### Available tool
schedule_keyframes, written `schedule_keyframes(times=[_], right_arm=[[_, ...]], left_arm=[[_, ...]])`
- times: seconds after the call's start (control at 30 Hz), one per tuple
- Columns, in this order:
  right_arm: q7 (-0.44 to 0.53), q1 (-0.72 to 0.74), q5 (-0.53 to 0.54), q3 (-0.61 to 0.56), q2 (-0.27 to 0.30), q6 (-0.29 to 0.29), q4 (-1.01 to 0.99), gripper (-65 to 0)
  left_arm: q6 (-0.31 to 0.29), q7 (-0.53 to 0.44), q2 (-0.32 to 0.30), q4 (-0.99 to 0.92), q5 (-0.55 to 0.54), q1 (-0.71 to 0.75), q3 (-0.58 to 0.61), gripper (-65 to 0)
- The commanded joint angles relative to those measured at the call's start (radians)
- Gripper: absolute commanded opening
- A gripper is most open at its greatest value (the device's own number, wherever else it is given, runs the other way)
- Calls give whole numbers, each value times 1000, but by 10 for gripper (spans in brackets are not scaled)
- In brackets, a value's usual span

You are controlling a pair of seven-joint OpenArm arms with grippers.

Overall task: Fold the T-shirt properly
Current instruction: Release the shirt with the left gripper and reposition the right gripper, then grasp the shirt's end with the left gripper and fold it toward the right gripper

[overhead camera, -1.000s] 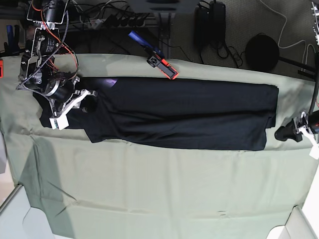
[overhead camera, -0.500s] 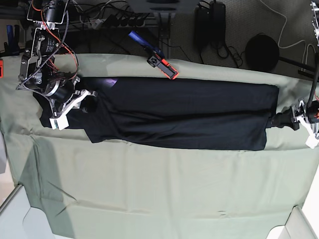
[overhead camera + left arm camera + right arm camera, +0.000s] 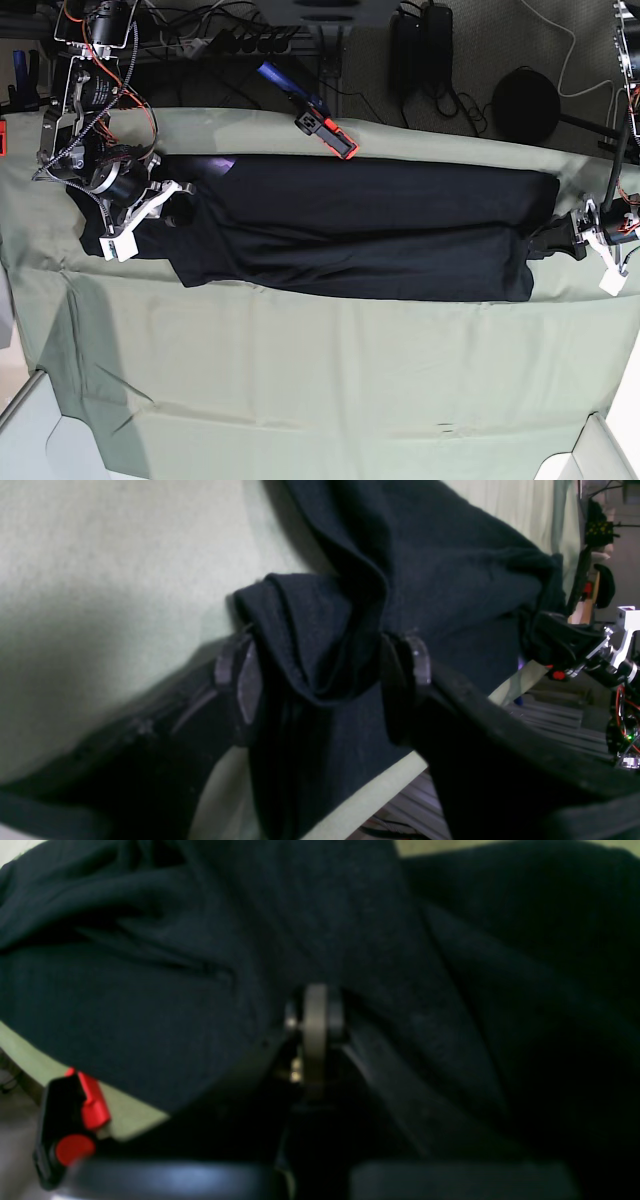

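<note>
The black T-shirt (image 3: 360,225) lies folded into a long strip across the pale green sheet (image 3: 300,380). On the right of the base view, my left gripper (image 3: 547,240) reaches over the strip's right end. Seen from the left wrist, the left gripper (image 3: 325,675) is open, its fingers (image 3: 245,680) standing on either side of a raised fold of the T-shirt (image 3: 320,645). At the strip's left end, my right gripper (image 3: 176,207) is shut. The right wrist view shows its fingertips (image 3: 315,1030) pressed together in the T-shirt (image 3: 150,990).
An orange and black tool (image 3: 325,127) lies on the sheet's back edge. A round black disc (image 3: 525,105) and cables sit on the floor behind. White bins (image 3: 20,430) stand at the front corners.
My left gripper has moved left and slightly back, from beside the T-shirt's right end to over its edge, still open. The right arm has not moved.
</note>
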Motion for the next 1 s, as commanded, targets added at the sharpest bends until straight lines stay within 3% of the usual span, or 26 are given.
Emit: schedule_keyframes(times=[0.0, 0.43, 0.97], right_arm=[[15, 11, 13, 6, 13, 49, 17, -650], [15, 11, 21, 6, 13, 49, 17, -650], [15, 11, 31, 6, 13, 49, 17, -650]], left_arm=[[-21, -3, -13, 14, -8, -16, -5, -259], [-21, 9, 12, 60, -29, -21, -5, -259], [-21, -57, 84, 75, 124, -18, -4, -261]])
